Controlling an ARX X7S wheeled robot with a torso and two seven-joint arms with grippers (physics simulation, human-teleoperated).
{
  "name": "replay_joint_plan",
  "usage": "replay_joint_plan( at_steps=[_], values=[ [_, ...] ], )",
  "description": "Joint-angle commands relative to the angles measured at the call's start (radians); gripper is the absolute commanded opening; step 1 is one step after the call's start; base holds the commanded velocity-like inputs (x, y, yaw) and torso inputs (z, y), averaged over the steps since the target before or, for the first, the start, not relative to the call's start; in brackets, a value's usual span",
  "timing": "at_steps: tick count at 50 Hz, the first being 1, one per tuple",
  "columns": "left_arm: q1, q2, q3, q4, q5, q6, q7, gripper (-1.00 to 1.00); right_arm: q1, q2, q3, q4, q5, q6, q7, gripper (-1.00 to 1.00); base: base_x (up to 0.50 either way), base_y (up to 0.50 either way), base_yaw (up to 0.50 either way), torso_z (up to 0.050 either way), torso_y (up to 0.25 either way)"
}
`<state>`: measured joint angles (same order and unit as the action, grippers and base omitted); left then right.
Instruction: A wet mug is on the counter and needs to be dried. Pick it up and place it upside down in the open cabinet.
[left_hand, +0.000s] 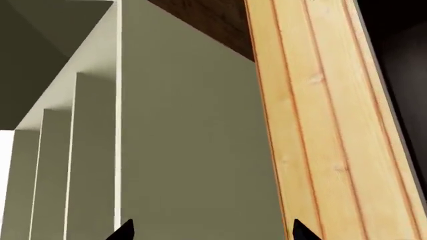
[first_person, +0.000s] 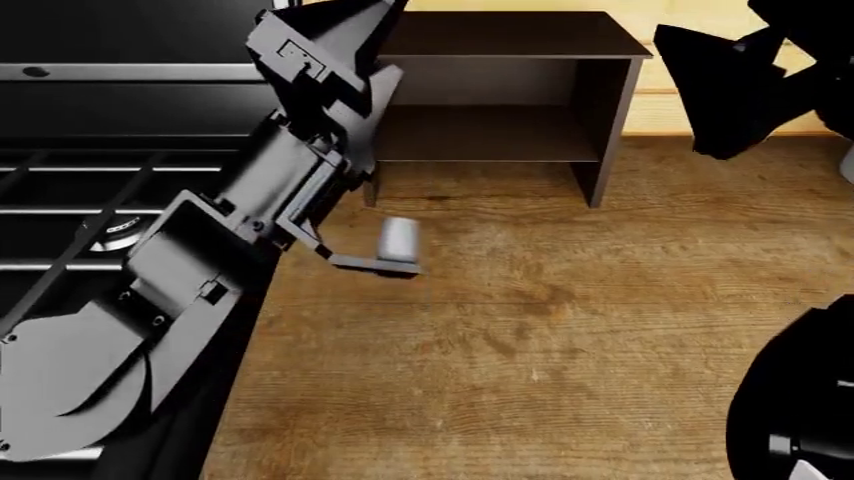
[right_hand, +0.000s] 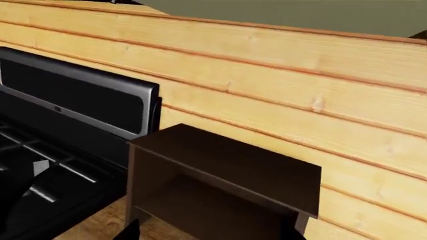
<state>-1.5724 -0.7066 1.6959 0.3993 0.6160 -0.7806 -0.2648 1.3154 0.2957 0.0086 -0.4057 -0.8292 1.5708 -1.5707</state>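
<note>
The mug (first_person: 399, 240) shows in no view; the small pale, blurred shape in the head view above the wood-grain tabletop (first_person: 561, 340), in front of the dark brown cabinet (first_person: 501, 90), is part of the left arm (first_person: 267, 200), which reaches diagonally over the black stove (first_person: 80, 200) toward the cabinet's left side. The left pincer (left_hand: 210, 231) shows only two dark fingertips standing well apart, spread and holding nothing, facing a pale wall and plank backsplash (left_hand: 320, 125). The right arm (first_person: 734, 80) hangs dark at the upper right above the tabletop; its camera looks at the cabinet (right_hand: 227, 185), open-fronted with an inner shelf, against the plank wall, and whether the right pincer is spread or pressed together I cannot tell.
</note>
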Motion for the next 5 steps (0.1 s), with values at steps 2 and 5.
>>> replay_joint_plan(
  at_steps=[2, 5],
  values=[
    [0.013, -0.028, -0.052, 0.063, -0.068, 0.002, 0.016, 1.0, -0.071, -0.011, 0.033, -0.046, -0.011, 0.0, 0.0, 1.0, 0.0, 0.0, 0.0, 0.0, 0.0],
    [0.017, -0.028, -0.096, 0.086, -0.122, -0.003, 0.023, 1.0, -0.076, -0.01, 0.038, -0.048, -0.012, 0.0, 0.0, 1.0, 0.0, 0.0, 0.0, 0.0, 0.0]
  ],
)
